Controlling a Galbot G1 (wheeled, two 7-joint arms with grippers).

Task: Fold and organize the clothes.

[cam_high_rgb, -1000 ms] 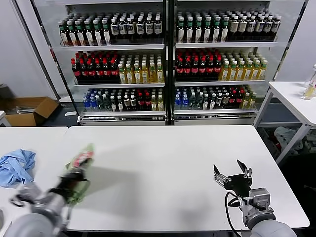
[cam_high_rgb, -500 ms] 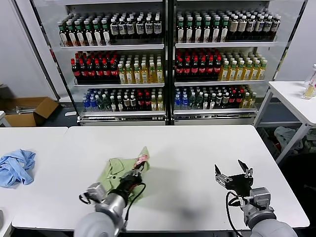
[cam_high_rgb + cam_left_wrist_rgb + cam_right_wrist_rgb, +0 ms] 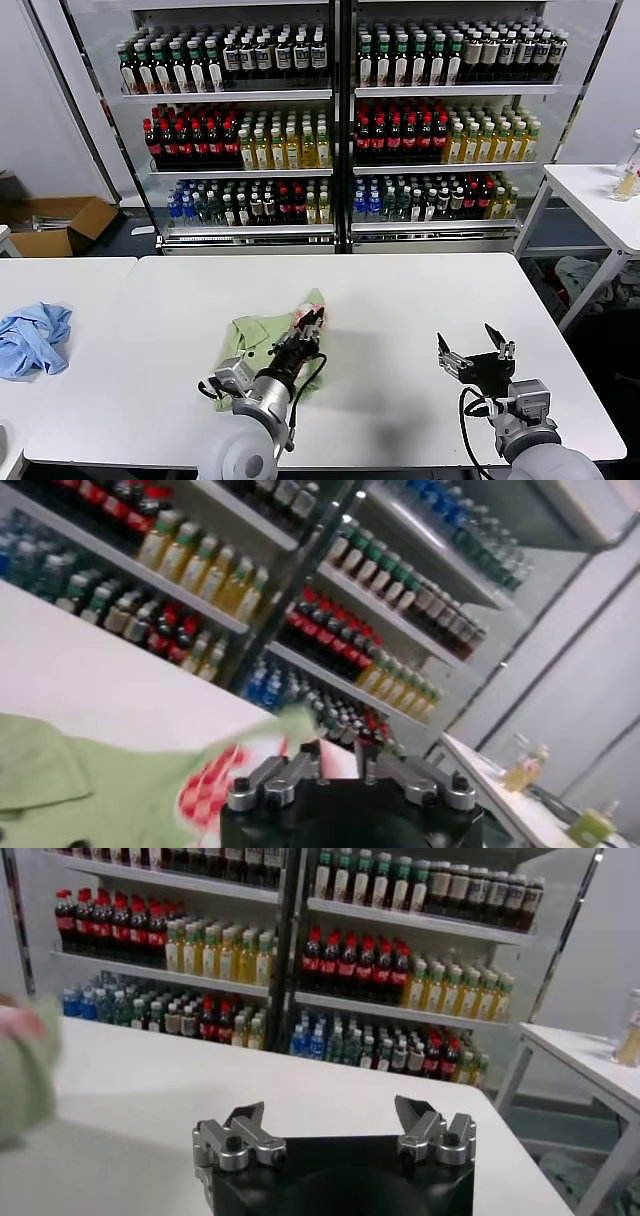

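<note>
The clothes, a light green polo shirt with a red-and-white checkered print, lie bunched on the white table, left of its middle. My left gripper is at the shirt's far right corner, well above the table. In the left wrist view the shirt spreads beside the left gripper, whose jaws stand a little apart with the checkered cloth still between them. My right gripper waits open and empty above the table's near right part. In the right wrist view the right gripper shows bare table between its fingers, and the shirt shows at the edge.
A crumpled light blue cloth lies on the neighbouring table at the left. Glass-door coolers full of bottles stand behind the table. Another white table stands at the far right, and a cardboard box is on the floor at the left.
My left arm has swung from the table's left edge to left of its middle, bringing the shirt along and laying it down. Its jaws have parted. The right arm has stayed put.
</note>
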